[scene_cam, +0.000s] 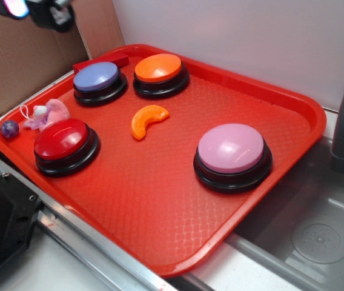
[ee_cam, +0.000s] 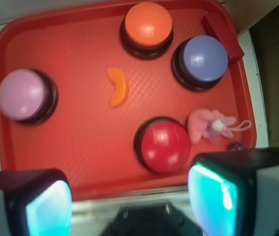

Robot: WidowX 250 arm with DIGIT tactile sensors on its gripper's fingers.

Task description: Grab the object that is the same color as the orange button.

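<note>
A small glossy orange crescent, the object (scene_cam: 148,120) (ee_cam: 118,86), lies free near the middle of the red tray (scene_cam: 269,91) (ee_cam: 80,147). The orange button (scene_cam: 158,70) (ee_cam: 148,25), a dome on a black base, stands at the tray's far side. My gripper (ee_cam: 129,196) hovers high above the tray's near edge, open, with nothing between its cyan pads (ee_cam: 213,196). In the exterior view only a part of the gripper (scene_cam: 36,9) shows at the top left corner, well away from the crescent.
A red dome button (scene_cam: 63,142) (ee_cam: 165,145), a blue-purple one (scene_cam: 97,80) (ee_cam: 204,59) and a pink one (scene_cam: 231,151) (ee_cam: 21,94) also stand on the tray. A pink plush toy (scene_cam: 48,115) (ee_cam: 208,125), a small purple ball (scene_cam: 9,128) and a red block (scene_cam: 102,60) lie along its left side. A sink basin (scene_cam: 317,230) lies to the right.
</note>
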